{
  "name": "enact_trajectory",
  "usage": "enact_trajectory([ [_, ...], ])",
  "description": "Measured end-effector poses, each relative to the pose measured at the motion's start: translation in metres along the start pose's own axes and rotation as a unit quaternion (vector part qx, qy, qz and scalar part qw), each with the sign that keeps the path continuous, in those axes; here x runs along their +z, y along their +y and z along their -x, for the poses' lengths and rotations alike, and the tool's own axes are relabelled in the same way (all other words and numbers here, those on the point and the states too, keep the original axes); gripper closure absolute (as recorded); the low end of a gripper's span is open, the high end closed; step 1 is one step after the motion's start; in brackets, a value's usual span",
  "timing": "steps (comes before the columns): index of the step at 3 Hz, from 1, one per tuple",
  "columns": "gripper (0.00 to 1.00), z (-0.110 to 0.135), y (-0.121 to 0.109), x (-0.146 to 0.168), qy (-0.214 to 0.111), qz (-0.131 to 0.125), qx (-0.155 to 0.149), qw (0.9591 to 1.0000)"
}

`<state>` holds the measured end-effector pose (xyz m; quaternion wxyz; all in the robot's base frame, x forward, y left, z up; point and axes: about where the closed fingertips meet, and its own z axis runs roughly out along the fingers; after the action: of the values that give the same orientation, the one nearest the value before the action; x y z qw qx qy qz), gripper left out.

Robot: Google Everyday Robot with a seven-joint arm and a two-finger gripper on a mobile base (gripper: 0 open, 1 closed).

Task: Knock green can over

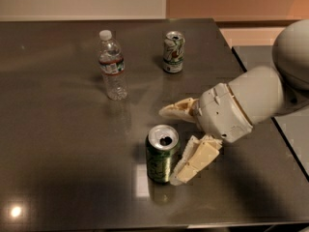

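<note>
— Where is the gripper (170,145) found, and how is it set?

— It is seen just right of the centre of the frame, at the end of the pale, rounded arm (241,105) that comes in from the right edge. Its two fingers are spread wide apart. The upper finger (177,111) is pointed to the left, above and behind the green can (161,162). The lower finger (195,159) is laid along the right side of that can, just beside it; real contact cannot be confirmed.

— And where is the green can placed?

— It is stood upright on the dark table (58,153), a little below the centre of the frame, with its silver top opened.

— What else is seen farther away?

— A water bottle (112,66) is stood upright in the upper left part. A white can (173,52) is stood in the upper middle. Both are kept well apart from the gripper.
</note>
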<state>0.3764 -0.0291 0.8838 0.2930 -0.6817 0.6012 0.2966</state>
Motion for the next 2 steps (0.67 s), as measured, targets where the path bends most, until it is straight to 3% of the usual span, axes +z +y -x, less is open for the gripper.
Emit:
enact_trajectory([
  [2,0.64,0.0133,0.0009,0.0069,-0.021,0.014,0.011,0.9996],
])
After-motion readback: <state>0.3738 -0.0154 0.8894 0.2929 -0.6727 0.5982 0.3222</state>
